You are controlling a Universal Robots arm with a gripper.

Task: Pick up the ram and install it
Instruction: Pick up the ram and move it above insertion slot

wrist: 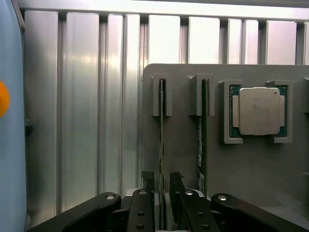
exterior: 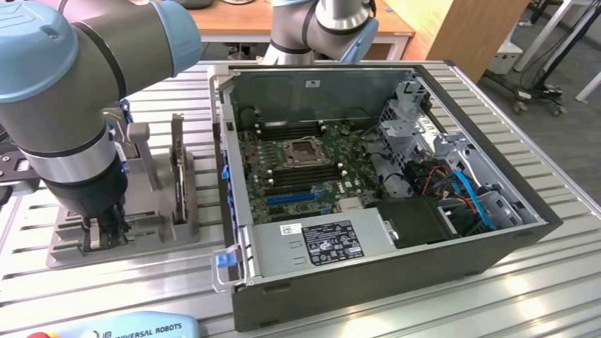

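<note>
Right now the gripper (wrist: 161, 178) stands partly open, one finger on either side of the ram (wrist: 161, 130). The ram sits edge-up in its slot of the grey holder (wrist: 183, 150), with a thin gap on each side. If the jaws close off-centre, I judge the ram could tilt or bind in the slot. A second stick (wrist: 203, 135) stands just beside it, and the nearer finger might clip it.

free: bare table (wrist: 87, 121) beside fixture (wrist: 183, 121) | obstacle: neighbouring ram stick (wrist: 202, 145) close beside hand (wrist: 161, 176)
</note>
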